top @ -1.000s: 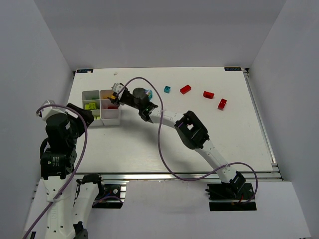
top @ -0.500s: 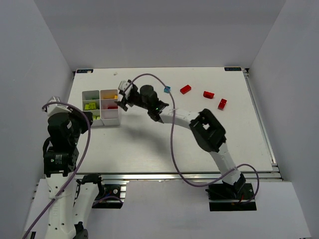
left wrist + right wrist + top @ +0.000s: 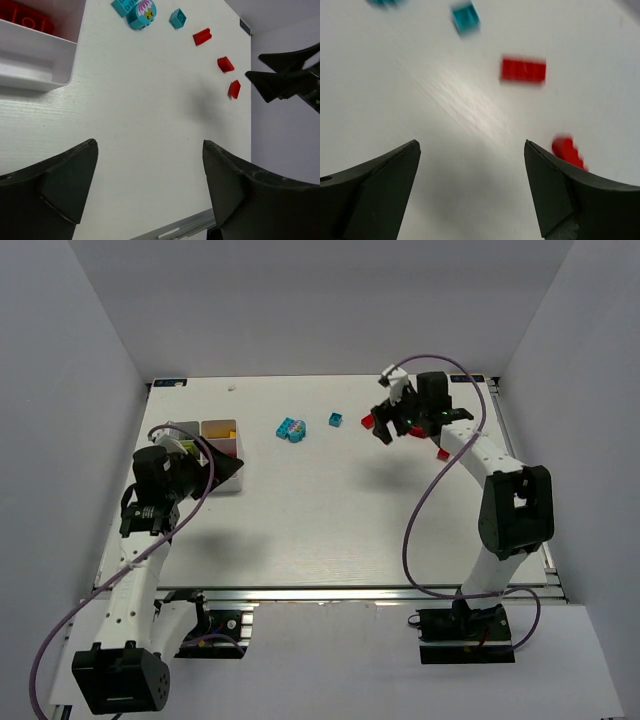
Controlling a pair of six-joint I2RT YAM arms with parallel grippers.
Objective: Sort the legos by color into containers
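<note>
The white tray (image 3: 186, 428) stands at the far left; its compartments hold yellow, lime and red bricks, and my left arm partly hides it. My left gripper (image 3: 228, 468) is open and empty at the tray's near right corner (image 3: 35, 55). A cyan brick cluster (image 3: 291, 429) and a small cyan brick (image 3: 336, 419) lie mid-table. My right gripper (image 3: 383, 430) is open and empty above the red bricks (image 3: 368, 420) at the far right. In the right wrist view a red brick (image 3: 523, 69) lies ahead and another (image 3: 567, 151) lies beside the right finger.
The left wrist view shows three loose red bricks (image 3: 202, 36) in a row toward the table's right edge, with my right gripper's fingers (image 3: 280, 75) above them. A red brick (image 3: 25, 15) lies in the tray's middle right compartment. A metal rail (image 3: 330, 592) runs along the near edge.
My right arm has swung from the tray across to the far right, over the red bricks. My left arm has reached forward to the tray. The cyan cluster now shows uncovered.
</note>
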